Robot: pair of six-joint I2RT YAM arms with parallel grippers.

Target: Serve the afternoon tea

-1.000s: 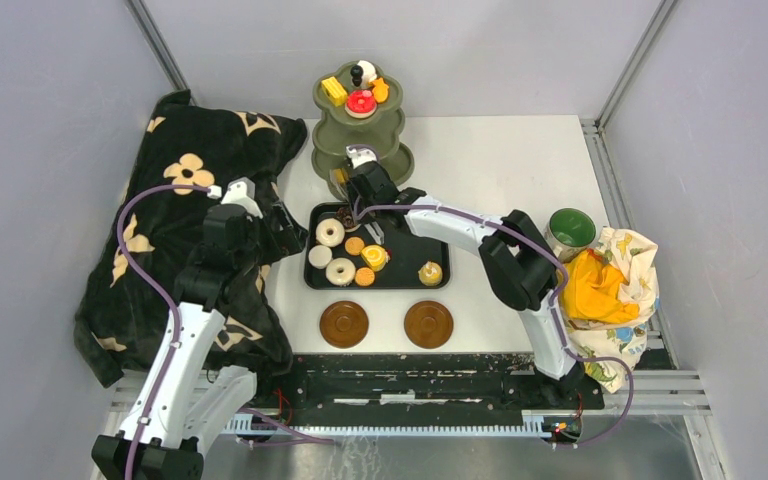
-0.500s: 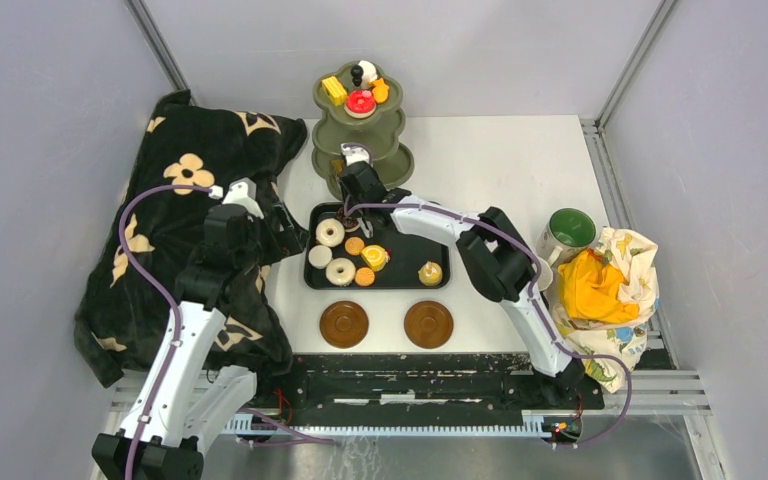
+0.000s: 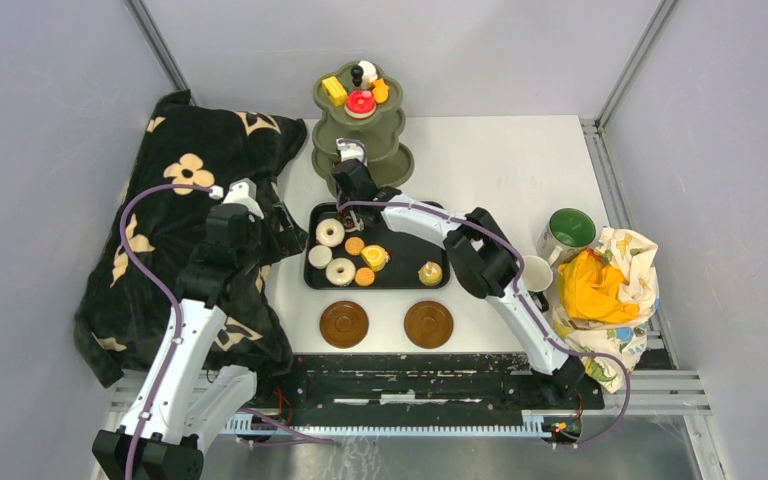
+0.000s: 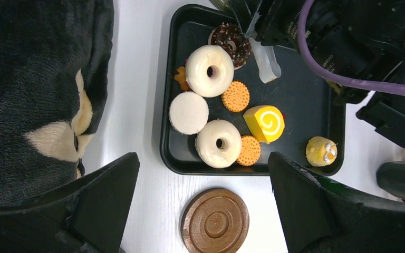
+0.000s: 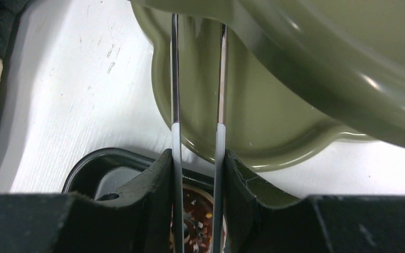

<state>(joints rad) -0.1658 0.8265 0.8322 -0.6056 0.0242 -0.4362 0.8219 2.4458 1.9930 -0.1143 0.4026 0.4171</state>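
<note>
My right gripper (image 3: 346, 178) (image 5: 198, 158) is shut on the metal tongs (image 5: 175, 105), which reach over the lowest tier of the olive stand (image 3: 388, 126) (image 5: 253, 121). A chocolate donut (image 4: 231, 41) (image 5: 198, 221) lies under them in the black tray's (image 4: 166, 132) far corner; whether the tongs touch it I cannot tell. White donuts (image 4: 210, 70), cookies (image 4: 235, 96) and a yellow swirl cake (image 4: 264, 122) lie in the tray. Several pastries sit on the stand's top tier (image 3: 360, 102). My left gripper (image 3: 285, 230) (image 4: 205, 211) hangs open high beside the tray's left edge, behind the left saucer (image 4: 215, 220) (image 3: 344, 324). The right saucer (image 3: 428, 324), green mug (image 3: 570, 230) and white mug (image 3: 538, 272) stand apart.
A black floral blanket (image 3: 190, 220) covers the table's left side under my left arm. A yellow and patterned cloth (image 3: 605, 285) is bunched at the right edge beside the mugs. Grey walls close in the table.
My right arm has swung left and farther toward the stand with the tongs, uncovering the white mug. The left arm has not moved.
</note>
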